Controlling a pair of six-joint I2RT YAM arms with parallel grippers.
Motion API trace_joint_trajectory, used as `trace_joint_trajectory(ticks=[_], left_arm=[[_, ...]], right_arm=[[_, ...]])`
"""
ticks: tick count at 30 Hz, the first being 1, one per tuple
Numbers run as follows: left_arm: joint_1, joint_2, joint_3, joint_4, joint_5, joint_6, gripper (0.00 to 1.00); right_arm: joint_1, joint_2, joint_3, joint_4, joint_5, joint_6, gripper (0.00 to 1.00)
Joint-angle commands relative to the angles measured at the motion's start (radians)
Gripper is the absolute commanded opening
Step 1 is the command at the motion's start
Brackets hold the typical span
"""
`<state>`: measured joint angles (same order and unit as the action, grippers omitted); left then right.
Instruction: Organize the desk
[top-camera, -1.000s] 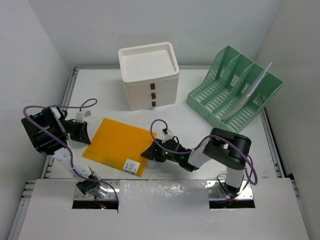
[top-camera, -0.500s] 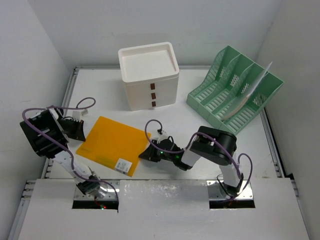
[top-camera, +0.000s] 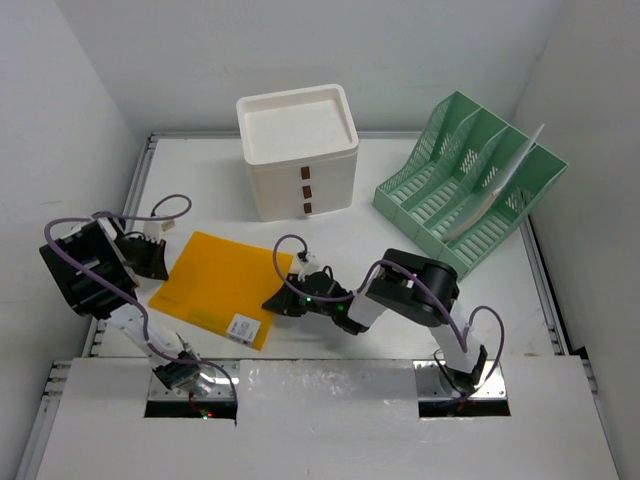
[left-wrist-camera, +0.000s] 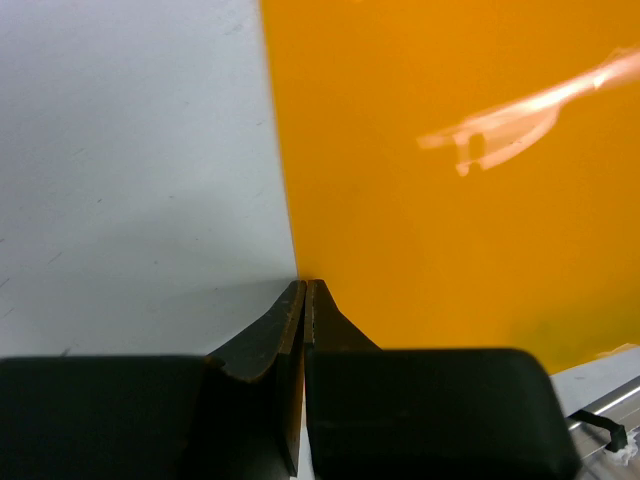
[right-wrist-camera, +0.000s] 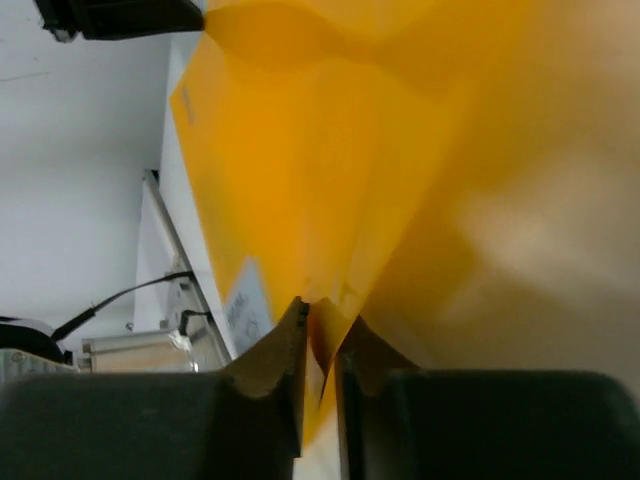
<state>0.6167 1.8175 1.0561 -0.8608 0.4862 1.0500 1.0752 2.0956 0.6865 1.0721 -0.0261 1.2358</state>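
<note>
Right pincer (right-wrist-camera: 318, 310) is clamped on the near-right edge of the orange folder (top-camera: 215, 285). In its wrist cam the sheet runs up between the two fingers and bows upward, so I reckon that side is peeled off the surface to get a proper hold. The rest of the folder lies flat, with its white label (top-camera: 240, 325) at the near corner.

Left pincer (left-wrist-camera: 303, 290) has its jaws fully together, tips right on the folder's left edge. I can't tell if a sliver is caught or it's just bracing the sheet; my guess is bracing, so the folder doesn't skate away.

The desk (top-camera: 200, 190) is the big white top under everything, with metal rails (top-camera: 140, 180) down its sides and plain white walls (top-camera: 400, 50) close around it. The white three-drawer box (top-camera: 300, 150) sits at the back centre. The green mesh file rack (top-camera: 440, 190) is back right with some papers (top-camera: 500, 190) in one slot, probably where the folder belongs.
</note>
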Motion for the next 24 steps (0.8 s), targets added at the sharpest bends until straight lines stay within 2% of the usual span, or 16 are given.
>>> trace_joint_trajectory(ticks=[1,3,7,9,10,13,14,17,19,22,24], left_arm=[[-0.020,0.059,-0.099,-0.086,0.058,0.018,0.00],[-0.020,0.054,-0.102,-0.087,0.054,0.024,0.00],[-0.020,0.039,-0.090,-0.090,0.040,0.036,0.00],[-0.020,-0.004,-0.049,-0.092,0.015,0.036,0.11],[-0.021,-0.026,-0.032,-0.092,0.005,0.035,0.28],[-0.020,-0.141,0.063,-0.093,-0.008,0.034,0.48],[-0.020,-0.199,0.123,-0.096,0.002,0.036,0.56],[-0.021,-0.283,0.253,-0.164,0.064,0.096,0.67],[-0.020,-0.311,0.313,-0.246,0.104,0.164,0.69],[-0.034,-0.365,0.363,-0.288,0.170,0.215,0.76],[-0.061,-0.423,0.329,-0.214,0.155,0.168,0.79]], right_arm=[[0.014,0.020,0.149,0.125,-0.009,-0.048,0.12],[0.014,0.012,0.168,0.095,-0.006,-0.073,0.00],[0.008,-0.026,0.136,0.081,0.023,-0.091,0.00],[0.002,-0.078,0.096,0.071,0.046,-0.120,0.00],[-0.003,-0.101,0.085,0.042,0.069,-0.168,0.00],[-0.001,-0.186,0.090,-0.079,0.068,-0.283,0.00],[-0.001,-0.206,0.103,-0.125,0.033,-0.386,0.00],[-0.001,-0.281,0.198,-0.395,0.000,-0.575,0.00],[-0.011,-0.340,0.206,-0.522,0.024,-0.613,0.00],[-0.052,-0.429,0.144,-0.483,0.066,-0.581,0.00],[-0.052,-0.469,0.133,-0.491,0.072,-0.665,0.00]])
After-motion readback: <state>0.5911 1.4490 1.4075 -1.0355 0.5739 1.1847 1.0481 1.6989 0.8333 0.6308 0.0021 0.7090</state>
